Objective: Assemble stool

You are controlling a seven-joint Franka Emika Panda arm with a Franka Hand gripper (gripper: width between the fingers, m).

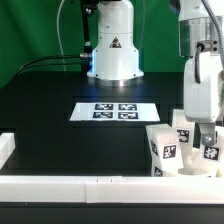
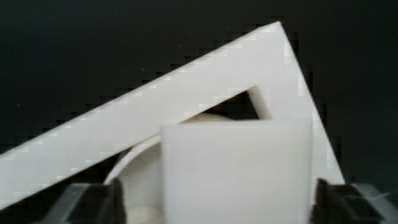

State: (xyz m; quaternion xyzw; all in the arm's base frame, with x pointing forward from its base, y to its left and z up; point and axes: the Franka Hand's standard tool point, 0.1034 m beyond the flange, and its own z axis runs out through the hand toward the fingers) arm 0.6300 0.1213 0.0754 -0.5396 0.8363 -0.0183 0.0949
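Note:
Three white blocky stool legs with black-and-white tags stand bunched in the corner of the white rails at the exterior view's lower right: one [image 1: 165,148], one behind it [image 1: 185,135], one under my hand [image 1: 211,150]. My gripper [image 1: 207,128] hangs straight down over that last leg. In the wrist view the leg [image 2: 240,170] fills the space between my fingers, and the gripper [image 2: 222,205] is closed on it with one finger on each side of it. A curved white edge [image 2: 128,168] shows beside the leg; I cannot tell if it is the round seat.
The marker board [image 1: 115,111] lies flat mid-table. White border rails run along the front [image 1: 60,185] and meet in a corner behind the leg in the wrist view [image 2: 178,100]. The robot base [image 1: 112,50] stands at the back.

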